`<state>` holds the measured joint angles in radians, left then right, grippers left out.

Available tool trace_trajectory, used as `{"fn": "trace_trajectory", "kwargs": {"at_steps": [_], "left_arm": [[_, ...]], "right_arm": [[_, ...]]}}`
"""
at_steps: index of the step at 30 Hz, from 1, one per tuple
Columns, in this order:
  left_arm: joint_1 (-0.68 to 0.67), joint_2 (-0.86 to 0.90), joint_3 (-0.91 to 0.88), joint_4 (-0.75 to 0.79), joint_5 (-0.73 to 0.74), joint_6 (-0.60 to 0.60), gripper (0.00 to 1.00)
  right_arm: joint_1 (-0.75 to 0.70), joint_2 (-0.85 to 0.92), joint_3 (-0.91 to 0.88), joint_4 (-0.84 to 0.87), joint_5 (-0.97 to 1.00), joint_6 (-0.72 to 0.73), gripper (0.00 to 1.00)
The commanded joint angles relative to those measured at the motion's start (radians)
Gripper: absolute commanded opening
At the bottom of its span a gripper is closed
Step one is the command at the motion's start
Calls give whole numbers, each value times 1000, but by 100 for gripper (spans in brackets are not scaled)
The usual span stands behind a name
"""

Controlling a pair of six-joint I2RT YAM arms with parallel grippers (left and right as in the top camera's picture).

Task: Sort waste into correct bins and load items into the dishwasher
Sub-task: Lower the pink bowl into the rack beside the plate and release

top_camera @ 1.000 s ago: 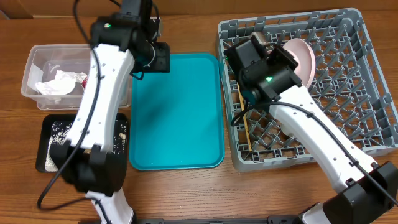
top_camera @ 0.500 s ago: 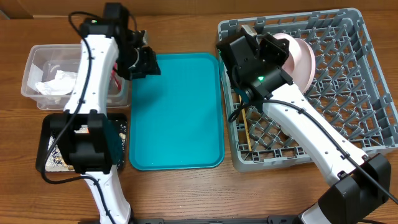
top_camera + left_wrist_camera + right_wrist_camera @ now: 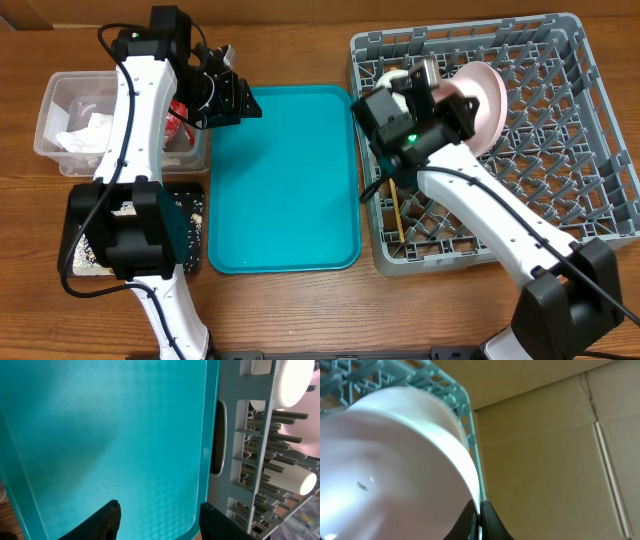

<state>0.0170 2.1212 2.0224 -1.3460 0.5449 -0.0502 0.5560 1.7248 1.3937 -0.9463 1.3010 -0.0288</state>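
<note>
My right gripper is shut on the rim of the round pink plate, which stands on edge among the pegs at the back of the grey dish rack. In the right wrist view the fingers pinch the plate's edge. My left gripper is open and empty over the teal tray's back left corner; its fingers show apart. The clear tub holds the crumpled napkin and red wrapper. The black tray holds rice scraps. Chopsticks lie in the rack.
The bare teal tray lies between the bins and the rack. In the left wrist view the rack's wall is next to the tray, with white dishes and a white cup among the pegs.
My left arm has lowered its open gripper over the tray's back left corner. My right gripper has shifted slightly along the rack with the plate.
</note>
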Motion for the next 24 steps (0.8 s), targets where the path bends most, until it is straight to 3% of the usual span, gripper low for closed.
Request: {"fn": "trace_trajectory", "kwargs": {"at_steps": [1, 16, 24], "left_arm": [[5, -12, 8, 0, 29, 22, 54], [5, -12, 8, -3, 24, 29, 56], [5, -12, 8, -3, 21, 29, 57]], "right_arm": [[2, -6, -81, 56, 41, 56, 4], [66, -6, -151, 50, -5, 61, 4], [78, -6, -166, -42, -38, 165, 4]]}}
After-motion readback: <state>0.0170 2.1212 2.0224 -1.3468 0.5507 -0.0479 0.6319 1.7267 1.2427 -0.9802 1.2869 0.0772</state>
